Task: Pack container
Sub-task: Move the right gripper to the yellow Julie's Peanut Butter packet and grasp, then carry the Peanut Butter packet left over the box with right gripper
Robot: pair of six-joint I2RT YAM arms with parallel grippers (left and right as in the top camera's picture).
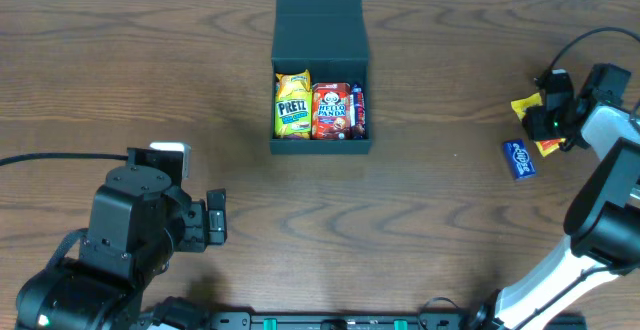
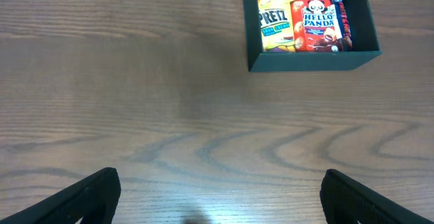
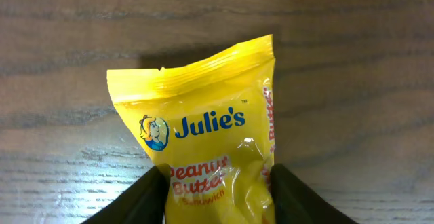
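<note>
The dark teal-black container (image 1: 321, 148) sits open at the top centre of the table, its flap lid folded back. It holds a yellow Pretz packet (image 1: 292, 104), a red Hello Panda box (image 1: 331, 109) and a thin dark packet at the right. It also shows in the left wrist view (image 2: 312, 60). My right gripper (image 3: 218, 190) at the far right (image 1: 540, 120) is shut on a yellow Julie's peanut butter packet (image 3: 203, 125). My left gripper (image 2: 220, 197) is open and empty over bare wood at the lower left.
A small blue packet (image 1: 518, 159) lies on the table beside the right gripper. The right arm's cable loops near the table's right edge. The left arm's bulk (image 1: 130, 230) fills the lower left corner.
</note>
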